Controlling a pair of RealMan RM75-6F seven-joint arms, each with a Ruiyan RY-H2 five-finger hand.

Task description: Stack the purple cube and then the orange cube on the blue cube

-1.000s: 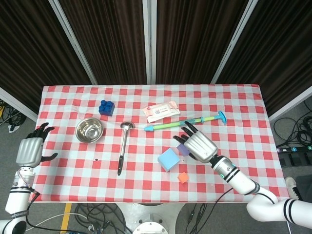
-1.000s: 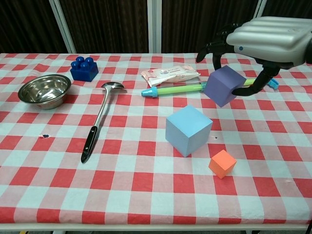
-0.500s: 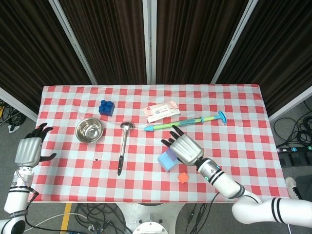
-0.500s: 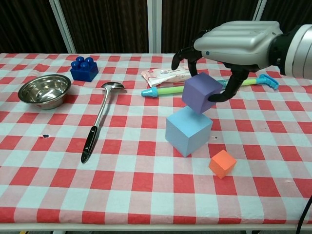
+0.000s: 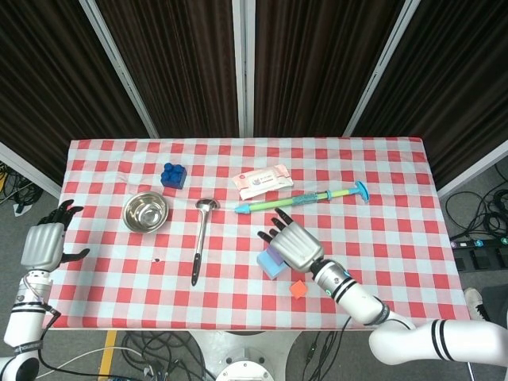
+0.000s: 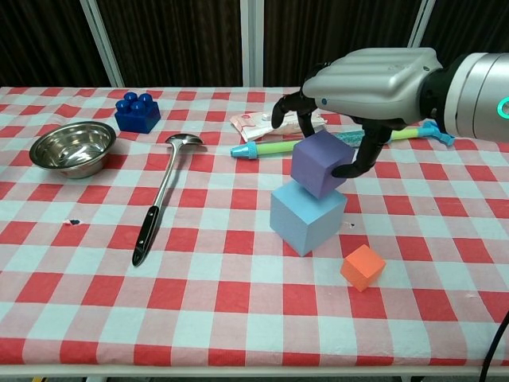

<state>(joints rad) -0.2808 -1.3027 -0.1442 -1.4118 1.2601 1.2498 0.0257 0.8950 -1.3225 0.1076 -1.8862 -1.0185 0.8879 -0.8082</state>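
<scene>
Since the earlier frames, the right hand (image 6: 374,79) had carried the purple cube (image 6: 320,162) leftward and down, from in front of the syringe to the top of the blue cube (image 6: 306,212).

The table (image 6: 238,318), covered in red-and-white check, held everything. Over its middle the right hand, silver-backed with dark fingers, grasped the purple cube from above, thumb on its right face and fingers curled over its far side. The blue cube, pale, matte and the biggest of the three, sat turned corner-forward. The purple cube was tilted, its lower edge touching the blue cube's top. The orange cube (image 6: 363,267), much smaller, lay just beside the blue one, toward the front right, untouched.

Off the table's left edge in the head view, the left hand (image 5: 44,244) hung released, fingers apart, holding nothing.
</scene>
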